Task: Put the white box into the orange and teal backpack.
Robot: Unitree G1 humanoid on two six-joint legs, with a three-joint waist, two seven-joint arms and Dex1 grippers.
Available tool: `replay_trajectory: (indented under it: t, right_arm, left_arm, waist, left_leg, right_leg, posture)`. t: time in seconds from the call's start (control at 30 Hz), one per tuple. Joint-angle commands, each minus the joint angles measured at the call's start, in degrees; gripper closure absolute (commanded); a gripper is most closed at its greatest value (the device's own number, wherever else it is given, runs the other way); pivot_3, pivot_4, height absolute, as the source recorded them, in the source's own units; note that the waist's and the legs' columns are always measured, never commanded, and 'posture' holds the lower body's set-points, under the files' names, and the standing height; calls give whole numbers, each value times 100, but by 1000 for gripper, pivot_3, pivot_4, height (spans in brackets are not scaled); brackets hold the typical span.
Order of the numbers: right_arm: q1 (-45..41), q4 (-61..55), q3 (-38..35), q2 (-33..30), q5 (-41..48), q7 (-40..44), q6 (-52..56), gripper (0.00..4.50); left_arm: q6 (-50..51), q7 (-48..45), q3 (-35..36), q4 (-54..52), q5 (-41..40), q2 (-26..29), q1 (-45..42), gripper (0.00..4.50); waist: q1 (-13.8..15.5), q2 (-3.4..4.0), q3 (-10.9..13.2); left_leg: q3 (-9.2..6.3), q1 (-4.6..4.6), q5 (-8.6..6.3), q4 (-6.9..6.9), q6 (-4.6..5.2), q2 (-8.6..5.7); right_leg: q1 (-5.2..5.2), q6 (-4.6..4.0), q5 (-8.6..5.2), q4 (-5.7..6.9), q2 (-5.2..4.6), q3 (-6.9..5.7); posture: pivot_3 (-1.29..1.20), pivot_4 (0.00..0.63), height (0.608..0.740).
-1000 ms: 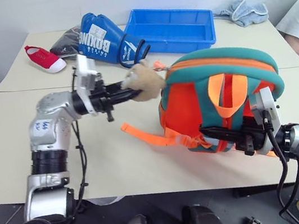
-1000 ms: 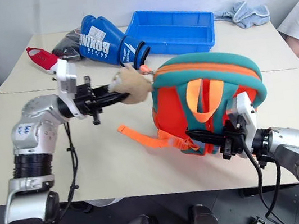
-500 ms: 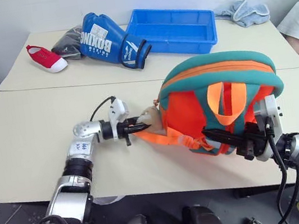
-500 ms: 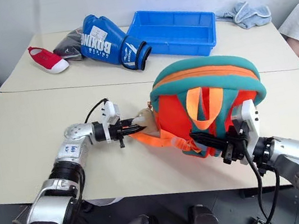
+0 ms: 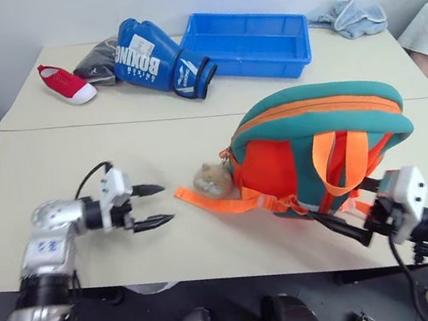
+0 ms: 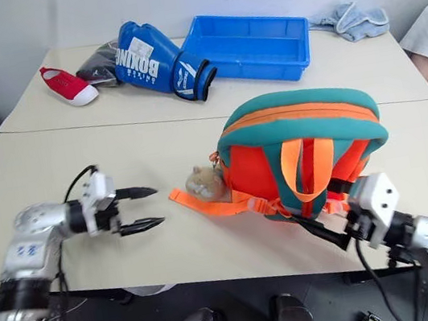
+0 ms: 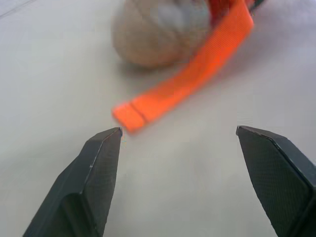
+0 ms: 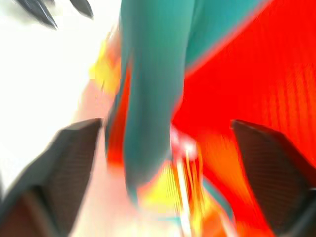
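Orange backpack [image 5: 321, 143]: now released, lying on table [image 5: 76, 162].
Left gripper [image 5: 153, 206]: withdrawn left, fingers apart.
Right gripper [image 5: 334, 227]: fingers apart, empty.
Box: unseen, presumably inside.

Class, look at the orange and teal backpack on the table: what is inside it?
The orange and teal backpack looks closed, so its inside is hidden. Whether the white box is inside cannot be told.

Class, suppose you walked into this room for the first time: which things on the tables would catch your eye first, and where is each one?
The orange and teal backpack stands out at once, lying near the front edge of the near table, with a tan bear head and an orange strap at its left side. Behind it, on the far table, a blue boxing glove lies beside a blue tray, and a red shoe lies further left.
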Motion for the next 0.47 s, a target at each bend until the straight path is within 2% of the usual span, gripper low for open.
replay_trajectory:
  t: [0.03, 0.1, 0.2, 0.33, 0.47]
  right_arm:
    - [418, 583, -692, -100, -178, 795, -975, 89]
    - [493, 1296, -901, -225, -413, 1231, -1679, 89]
    - [173, 1820, -781, -270, -478, 1325, -1948, 89]
    - [-243, 2361, -430, -228, -642, 1376, -2165, 89]
    - [-344, 2712, -245, -167, -776, 1407, -2428, 89]
  left_arm:
    - [-377, 50, 446, -481, -272, 59, 542, 687]
    - [-811, 212, 746, -507, -275, 22, 952, 687]
    - [-1128, 371, 893, -630, -206, 12, 1287, 687]
    - [-1002, 728, 886, -1084, -137, 23, 1523, 687]
    - [-821, 659, 698, -1234, -102, 201, 1449, 687]
  waist:
    - [25, 0, 0]
    - [14, 0, 0]
    - [-43, 2, 1]
    - [-74, 9, 3]
    - [-60, 14, 2]
  left_leg:
    - [0, 1, -2, 0, 2, -5]
    - [-2, 8, -11, -1, 4, -11]
    - [-7, 15, -22, -5, -14, -12]
    - [-14, 20, -12, -20, -32, -13]
    - [-16, 26, 3, -42, -21, -14]
  right_leg:
    - [0, 0, 0, -13, -7, 1]
    - [6, 0, 0, -12, -27, -1]
    - [6, -1, 0, -9, -34, -3]
    - [2, -12, -6, 1, -40, -9]
    - [2, -27, -14, 3, -40, -19]
  posture:
    - [0, 150, 740]
    - [0, 150, 740]
    - [0, 150, 740]
    - [0, 150, 740]
    - [0, 150, 740]
